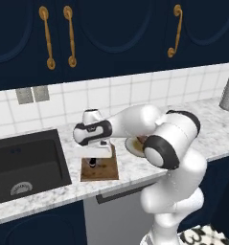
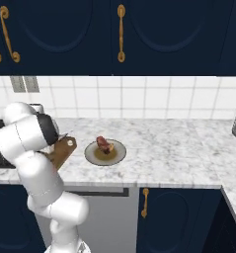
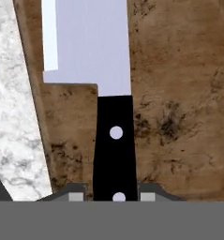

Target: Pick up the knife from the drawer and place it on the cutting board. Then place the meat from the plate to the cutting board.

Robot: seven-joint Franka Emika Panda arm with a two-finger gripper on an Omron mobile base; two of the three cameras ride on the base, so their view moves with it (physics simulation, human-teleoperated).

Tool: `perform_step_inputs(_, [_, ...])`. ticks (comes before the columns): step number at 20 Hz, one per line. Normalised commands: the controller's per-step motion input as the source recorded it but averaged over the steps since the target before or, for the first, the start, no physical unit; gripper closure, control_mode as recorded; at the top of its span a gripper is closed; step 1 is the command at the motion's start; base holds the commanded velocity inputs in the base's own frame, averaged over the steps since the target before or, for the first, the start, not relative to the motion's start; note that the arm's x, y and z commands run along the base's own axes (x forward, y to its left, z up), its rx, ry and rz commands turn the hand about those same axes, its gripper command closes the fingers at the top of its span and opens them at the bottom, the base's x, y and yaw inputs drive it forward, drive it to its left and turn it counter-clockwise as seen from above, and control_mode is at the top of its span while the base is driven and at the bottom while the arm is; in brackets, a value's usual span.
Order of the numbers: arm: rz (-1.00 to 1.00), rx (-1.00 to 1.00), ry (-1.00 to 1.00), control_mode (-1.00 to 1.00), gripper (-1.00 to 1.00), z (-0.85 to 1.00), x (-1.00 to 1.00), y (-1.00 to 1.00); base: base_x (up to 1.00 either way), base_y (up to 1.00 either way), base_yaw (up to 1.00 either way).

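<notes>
Currently the gripper (image 3: pixel 112 197) is clamped on the knife (image 3: pixel 111 117) at the butt end of its black handle, jaws tight against both sides. In the hand view the silver blade runs away from the fingers over the cutting board (image 3: pixel 179 108), parallel to and near the board's edge that borders the marble countertop (image 3: pixel 12 126). Can't tell whether the blade touches the wood or hangs just above it.

Left base view: arm is bent low over the cutting board (image 1: pixel 100 171), which sits near the counter's front edge, just right of the black sink (image 1: pixel 25 165).

Right base view: meat (image 2: pixel 104 145) sits on the tan plate (image 2: pixel 114 155), just right of the board, mid-depth on the counter.
</notes>
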Motion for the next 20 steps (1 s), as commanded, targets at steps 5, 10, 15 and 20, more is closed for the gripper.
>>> perform_step_inputs(5, [0.0, 0.0, -0.01, -1.0, 1.0, -0.85, 0.38, 0.16, 0.0, 0.0, 0.0])
perform_step_inputs(10, [0.0, 0.0, -0.06, -1.0, -1.0, -0.37, -0.06, 0.03, 0.0, 0.0, 0.0])
perform_step_inputs(15, [0.0, 0.0, -0.17, -1.0, -1.0, 0.43, -0.53, -0.32, 0.0, 0.0, 0.0])
perform_step_inputs(20, [0.0, 0.06, -0.11, -1.0, -1.0, 0.95, -0.53, -0.95, 0.0, 0.0, 0.0])
